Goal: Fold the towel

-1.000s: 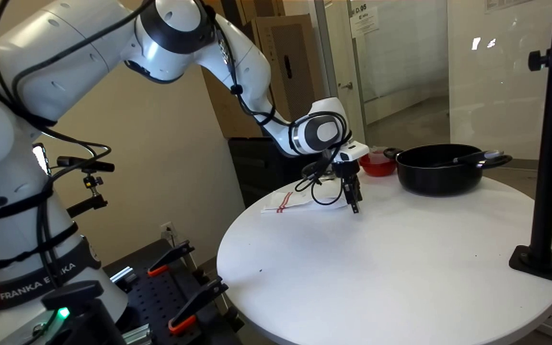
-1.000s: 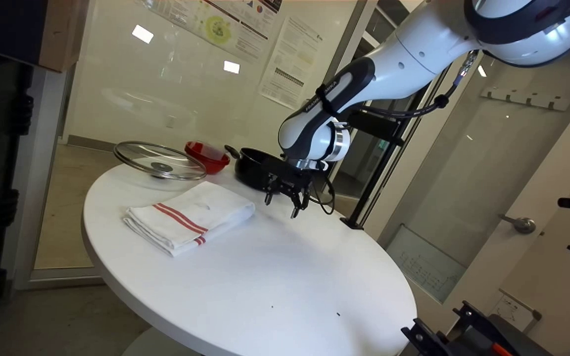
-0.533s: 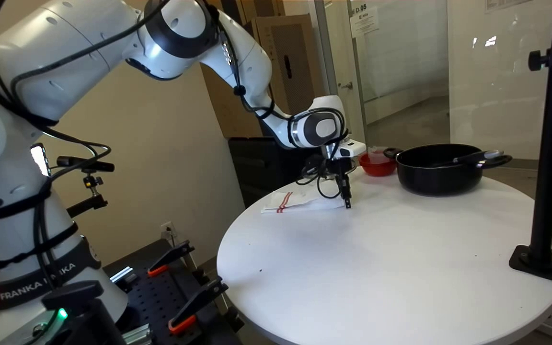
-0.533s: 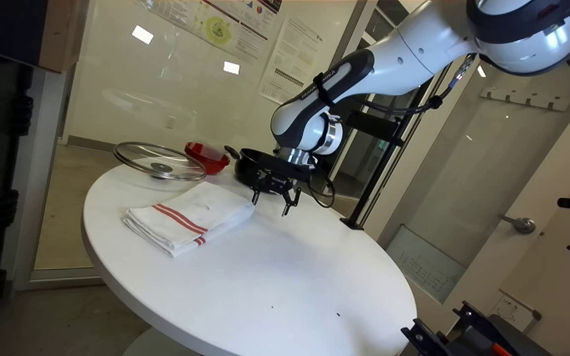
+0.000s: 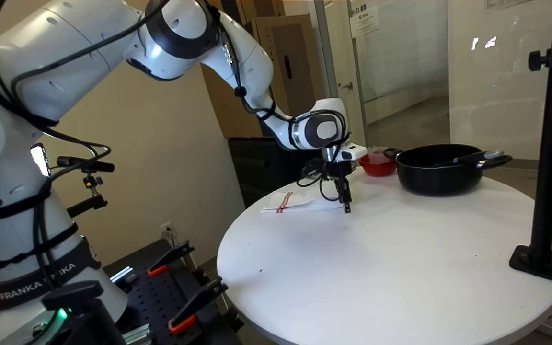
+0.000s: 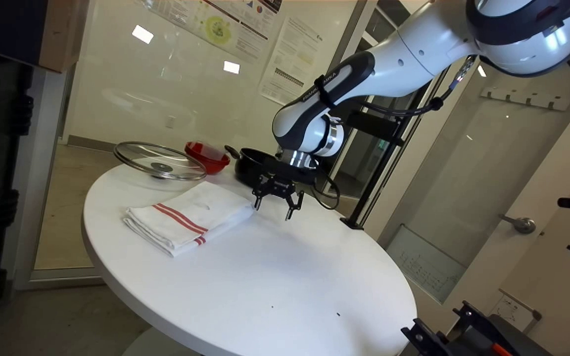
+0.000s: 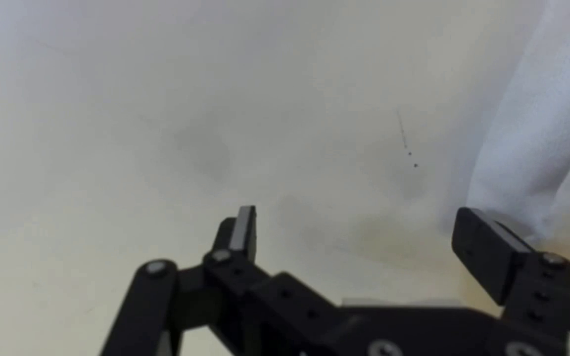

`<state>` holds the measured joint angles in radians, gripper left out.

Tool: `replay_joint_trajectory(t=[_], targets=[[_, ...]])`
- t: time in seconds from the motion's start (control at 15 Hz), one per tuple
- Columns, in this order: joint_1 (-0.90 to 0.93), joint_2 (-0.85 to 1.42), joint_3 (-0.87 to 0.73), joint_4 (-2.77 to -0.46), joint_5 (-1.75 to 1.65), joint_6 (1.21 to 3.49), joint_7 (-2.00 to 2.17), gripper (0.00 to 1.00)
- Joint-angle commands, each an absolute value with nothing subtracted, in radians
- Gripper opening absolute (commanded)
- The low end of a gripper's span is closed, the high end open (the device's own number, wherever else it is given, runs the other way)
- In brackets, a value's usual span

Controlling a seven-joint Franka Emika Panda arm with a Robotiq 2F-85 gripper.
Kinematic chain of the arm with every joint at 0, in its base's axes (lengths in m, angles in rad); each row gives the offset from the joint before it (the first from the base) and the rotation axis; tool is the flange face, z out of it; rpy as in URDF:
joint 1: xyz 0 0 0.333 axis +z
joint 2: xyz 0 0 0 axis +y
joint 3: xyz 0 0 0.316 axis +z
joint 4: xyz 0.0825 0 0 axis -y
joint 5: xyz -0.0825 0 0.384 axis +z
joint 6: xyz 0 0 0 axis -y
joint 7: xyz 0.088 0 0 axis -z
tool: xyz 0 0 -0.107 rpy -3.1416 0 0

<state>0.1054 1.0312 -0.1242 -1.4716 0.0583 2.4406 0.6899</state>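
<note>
You are in what looks like a lab: in an exterior view, your robot's base point(image 5: 36, 282) stands at eight o'clock, a perforated plate point(image 5: 155, 293) and clamps point(image 5: 199, 303) at seven; in an exterior view, a large chart poster point(image 6: 218, 29) hangs at eleven, a scribbled whiteboard point(image 6: 512, 311) at four.
</note>
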Motion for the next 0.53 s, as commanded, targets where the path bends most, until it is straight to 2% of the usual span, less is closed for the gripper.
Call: replay_joint_trajectory(t=[0.0,0.47], targets=[[0.064,0.996,-0.086,-1.468,0.063,2.38,0.53,1.0],[0.085,0.932,-0.106,-1.488,0.076,2.496,0.472,1.0]])
